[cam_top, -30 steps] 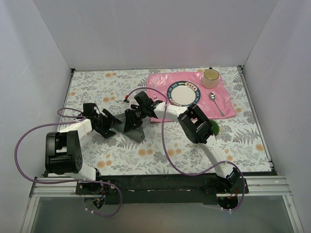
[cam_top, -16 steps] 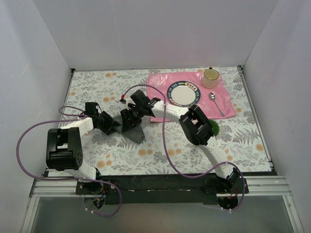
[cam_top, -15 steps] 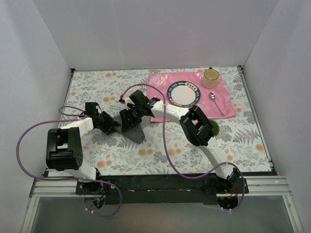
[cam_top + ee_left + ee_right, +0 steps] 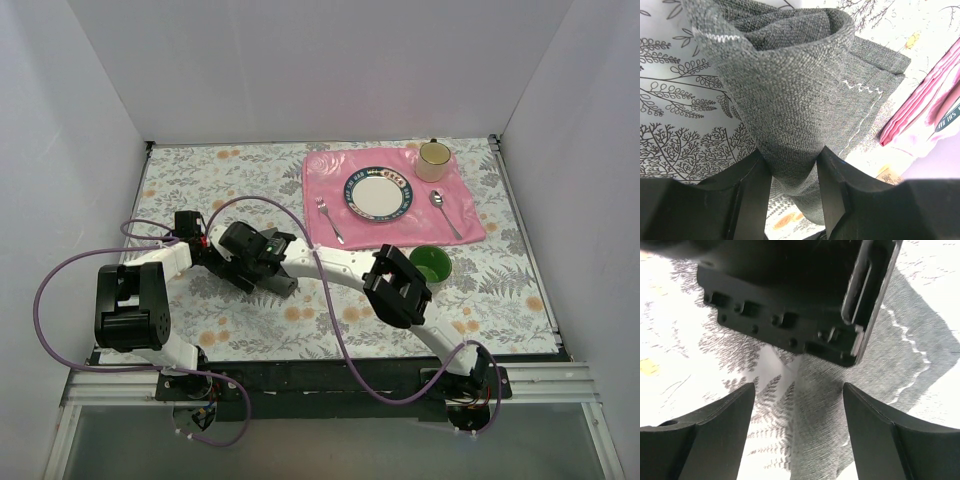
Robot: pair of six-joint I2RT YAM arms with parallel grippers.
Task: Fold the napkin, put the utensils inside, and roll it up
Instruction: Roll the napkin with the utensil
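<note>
The dark grey napkin (image 4: 790, 100) is bunched into a thick folded roll, and my left gripper (image 4: 792, 175) is shut on it with both fingers pressed into the cloth. In the top view only a corner of the napkin (image 4: 285, 283) shows beneath the two grippers. My left gripper (image 4: 212, 258) and right gripper (image 4: 238, 262) meet there. My right gripper (image 4: 799, 435) stands open just above the flat part of the napkin (image 4: 900, 365), holding nothing and facing the left gripper's black body (image 4: 790, 300). A fork (image 4: 330, 220) and a spoon (image 4: 443, 212) lie on the pink mat (image 4: 470, 225).
On the pink mat stand a plate (image 4: 377, 192) and a yellow cup (image 4: 432, 158). A green bowl (image 4: 430, 263) sits just off the mat beside my right arm's elbow. A purple cable arches over the grippers. White walls enclose the floral table.
My right gripper opened, let go of the napkin and turned nearly on the spot, uncovering the fork and bowl. My left gripper closed on the napkin.
</note>
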